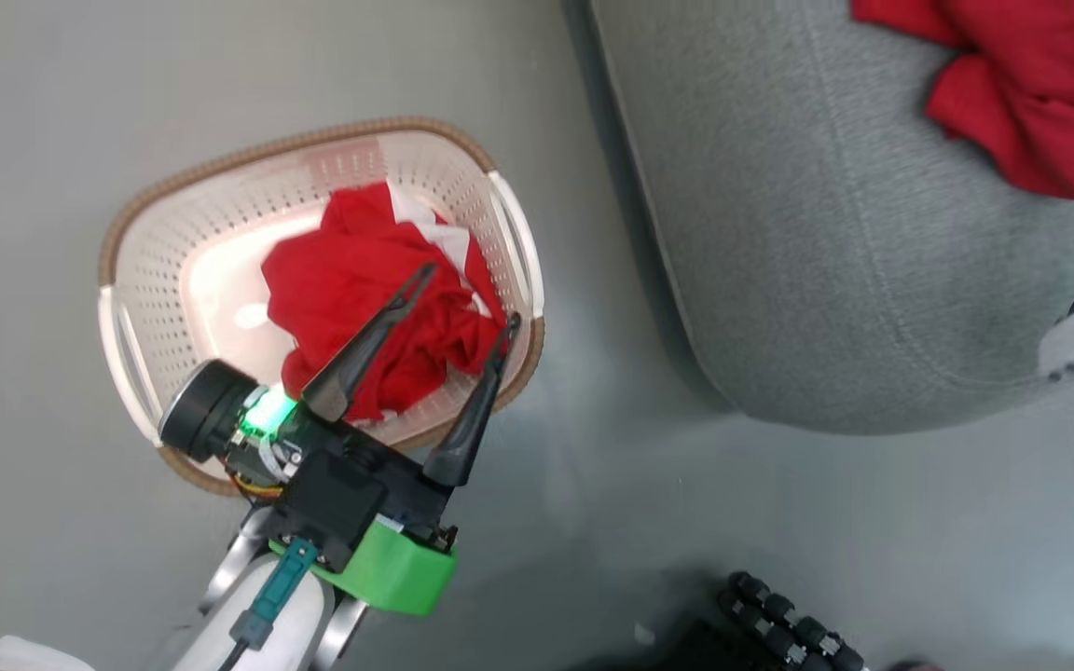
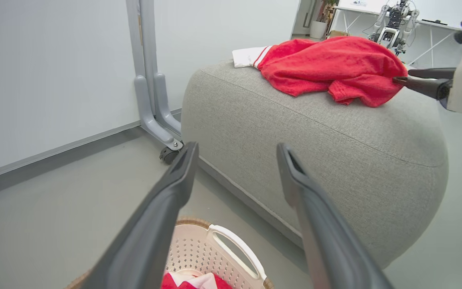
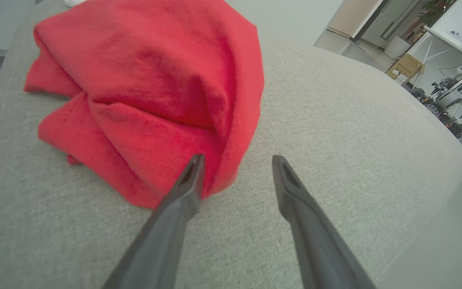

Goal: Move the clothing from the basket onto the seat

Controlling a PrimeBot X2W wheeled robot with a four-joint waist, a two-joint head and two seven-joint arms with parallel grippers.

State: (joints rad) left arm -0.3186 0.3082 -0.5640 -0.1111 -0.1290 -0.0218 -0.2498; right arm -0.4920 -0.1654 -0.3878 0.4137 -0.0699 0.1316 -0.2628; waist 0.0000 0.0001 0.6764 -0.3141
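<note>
We count two garments: basket garment point(image 1: 360, 289) bunched in one basket point(image 1: 141, 308); seat garment point(image 2: 327, 64) stretched across the seat point(image 2: 295, 140), cuff pointing away from right gripper point(image 3: 238, 157). Right gripper and left gripper point(image 1: 472, 294) both spread, empty.

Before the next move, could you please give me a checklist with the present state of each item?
1. The right gripper is open: ok, jaws apart.
2. The delivered garment lies on the seat: ok.
3. That garment is free of the right gripper: cannot tell, its edge sits right at one fingertip.
4. The left gripper is open: ok.
5. The left gripper is above the remaining garment: ok, by the head view.
6. The basket is emptied: not ok, one garment lies inside.
</note>
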